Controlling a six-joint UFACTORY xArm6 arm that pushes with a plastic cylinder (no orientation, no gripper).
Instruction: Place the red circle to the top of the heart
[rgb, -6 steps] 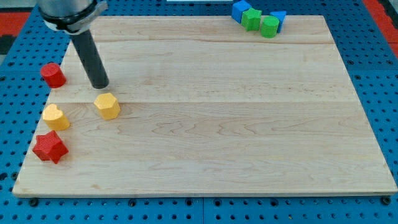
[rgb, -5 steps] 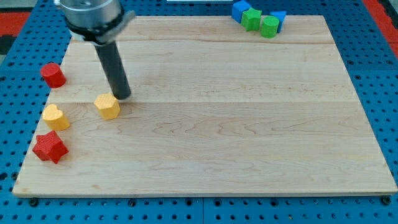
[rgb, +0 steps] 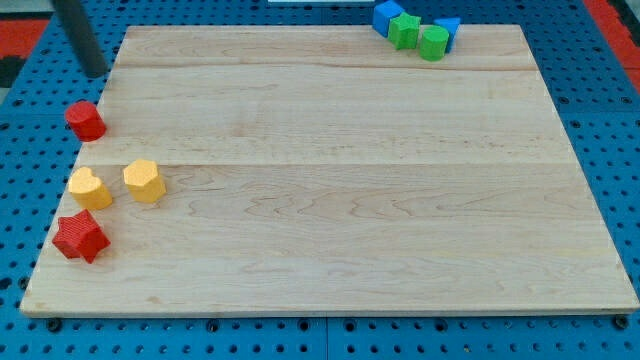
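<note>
The red circle (rgb: 86, 120) stands on its flat end at the wooden board's (rgb: 330, 180) left edge, its axis upright; being round, it points no particular way. My tip (rgb: 96, 73) (a bare rod with no jaws to open or close) is above the circle toward the view's top, apart from it. Below the circle lies the yellow heart (rgb: 90, 188), with a yellow hexagon (rgb: 144, 181) just to the heart's right and a red star (rgb: 80, 237) below it. Blue and green blocks (rgb: 415, 30) cluster far off to the circle's upper right.
</note>
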